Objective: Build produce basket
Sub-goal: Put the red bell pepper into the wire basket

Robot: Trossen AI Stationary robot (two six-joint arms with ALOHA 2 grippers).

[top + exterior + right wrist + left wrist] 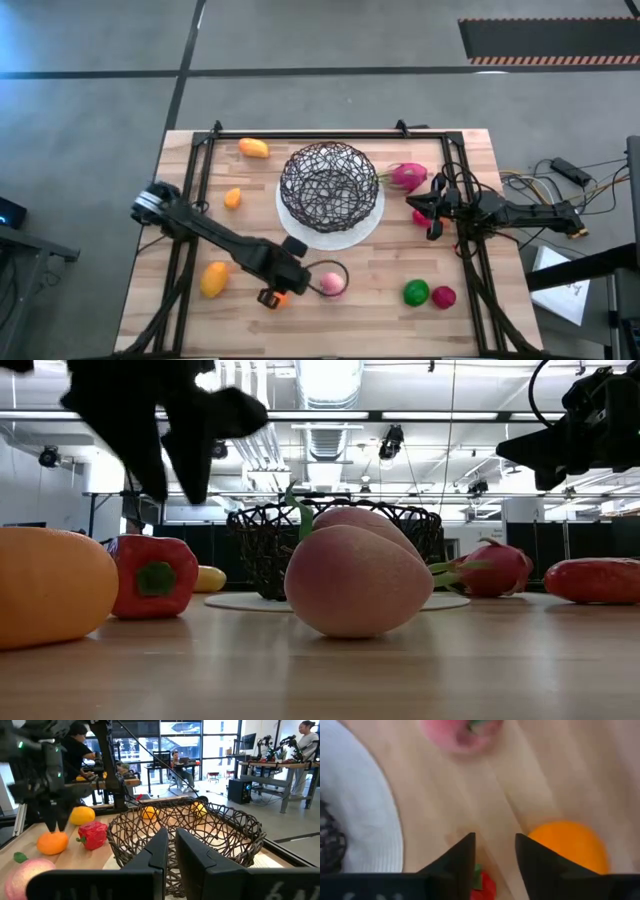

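Black wire basket (329,186) sits on white plate (366,228), mid-table; you see no produce inside it. Pink peach (331,283) lies on front side of basket, just beside left gripper (283,290) (fingers narrowly parted, nothing between them), red pepper (483,886) and orange (568,843) under it. Right gripper (432,210) hovers beside basket near dragon fruit (407,176), fingers narrowly parted, empty.

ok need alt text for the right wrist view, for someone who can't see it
Seen past the right claw, an empty black wire basket sits on a wooden table. Beside the basket lie a red pepper, an orange and a pink peach, with the left arm hanging over the orange.
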